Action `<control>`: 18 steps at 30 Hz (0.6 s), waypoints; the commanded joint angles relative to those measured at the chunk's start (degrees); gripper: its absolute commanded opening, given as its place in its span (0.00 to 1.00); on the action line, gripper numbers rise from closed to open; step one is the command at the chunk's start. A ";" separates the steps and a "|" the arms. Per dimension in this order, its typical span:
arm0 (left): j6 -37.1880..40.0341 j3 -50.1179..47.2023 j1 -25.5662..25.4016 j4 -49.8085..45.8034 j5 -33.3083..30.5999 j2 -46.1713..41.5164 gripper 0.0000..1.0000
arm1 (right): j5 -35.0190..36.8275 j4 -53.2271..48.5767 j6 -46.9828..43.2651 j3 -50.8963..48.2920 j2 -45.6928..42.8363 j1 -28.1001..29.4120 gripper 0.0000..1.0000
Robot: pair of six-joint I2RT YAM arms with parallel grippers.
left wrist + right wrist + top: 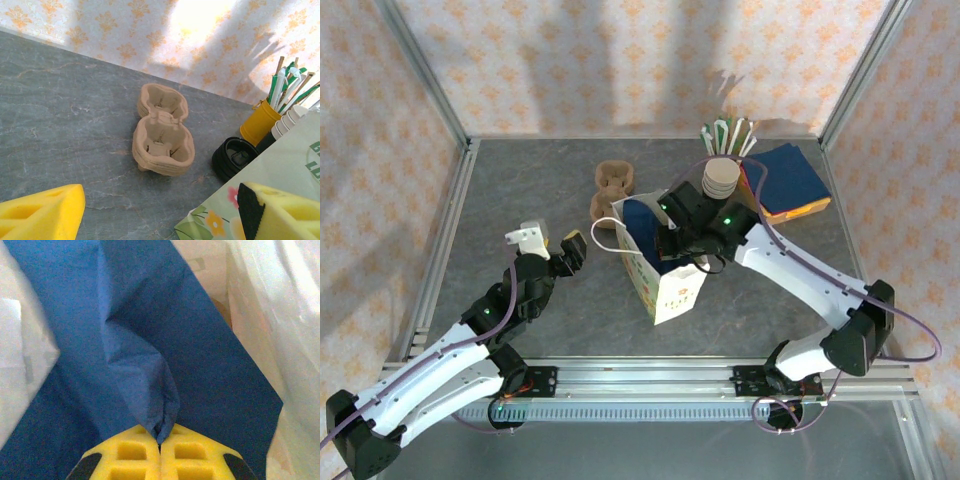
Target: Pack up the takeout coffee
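Blue napkin (150, 340) is pinched in your right fingers (150, 446), closed on it inside the bag (678, 292). Your left fingers (45, 215) stand open just left of the bag, near the carrier (161, 131). Where the coffee sits, you cannot tell.

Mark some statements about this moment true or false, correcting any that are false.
1. The right end effector is shut on a blue napkin. True.
2. The left end effector grips the pulp carrier. False: it is open and apart from the carrier.
3. The carrier rests on the table. True.
4. The paper bag lies flat. False: it stands upright with its top open.
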 commanded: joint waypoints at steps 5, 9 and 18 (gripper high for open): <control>1.31 0.28 0.54 1.02 -1.61 0.78 0.81 | 0.32 -2.58 0.07 1.34 1.14 0.37 0.13; 1.31 0.19 0.57 1.21 -1.53 1.02 0.81 | -0.42 -1.30 0.17 3.32 0.73 0.41 0.24; 1.75 0.28 0.53 0.86 -1.86 0.59 0.81 | 2.55 0.52 -0.72 9.59 -1.12 0.35 0.36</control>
